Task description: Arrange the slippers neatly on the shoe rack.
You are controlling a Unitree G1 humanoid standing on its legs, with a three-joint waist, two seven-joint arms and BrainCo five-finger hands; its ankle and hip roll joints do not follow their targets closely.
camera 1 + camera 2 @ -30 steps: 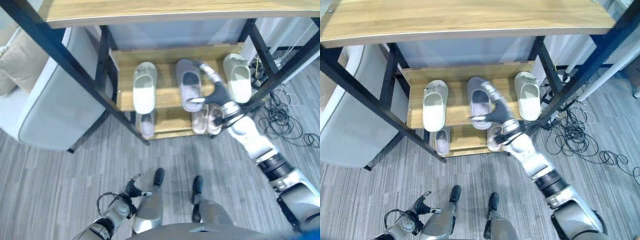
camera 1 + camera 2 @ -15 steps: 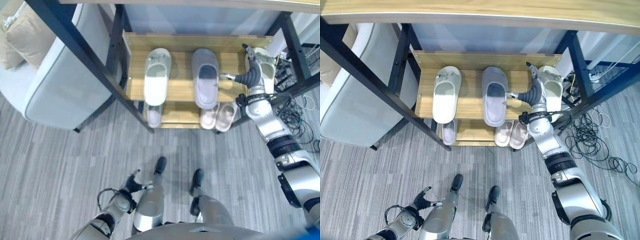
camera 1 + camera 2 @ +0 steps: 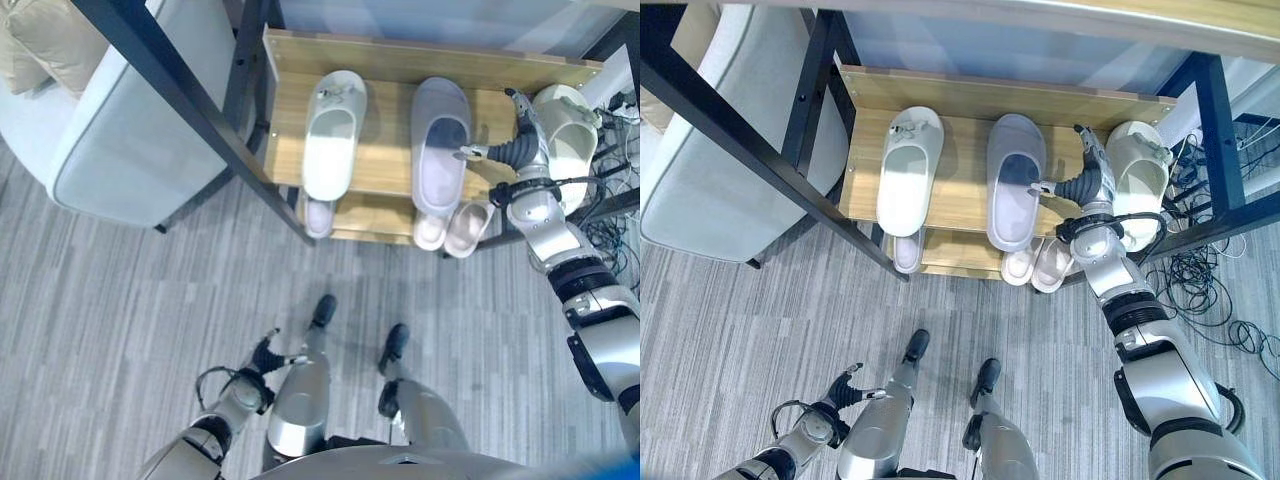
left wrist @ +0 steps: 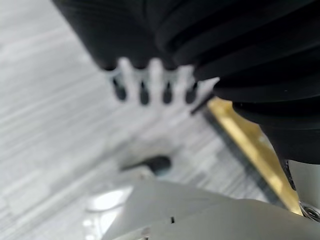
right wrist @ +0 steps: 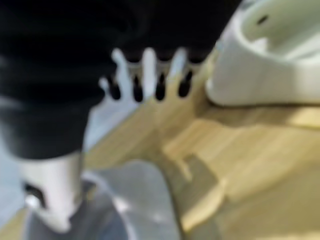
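Left eye view: left hand (image 3: 262, 358) hangs low over the grey floor (image 3: 120, 280), fingers loosely spread, holding nothing. On the shoe rack (image 3: 390, 62) middle shelf, left to right: white slipper (image 3: 333, 135), grey slipper (image 3: 441, 143), right hand (image 3: 515, 148), cream slipper (image 3: 565, 130). Right hand sits between the grey and cream slippers, fingers straight, thumb reaching to the grey slipper's edge, probably touching it. Pale slippers (image 3: 448, 227) lie on the lower shelf. Grey sofa (image 3: 130, 110) stands left of the rack.
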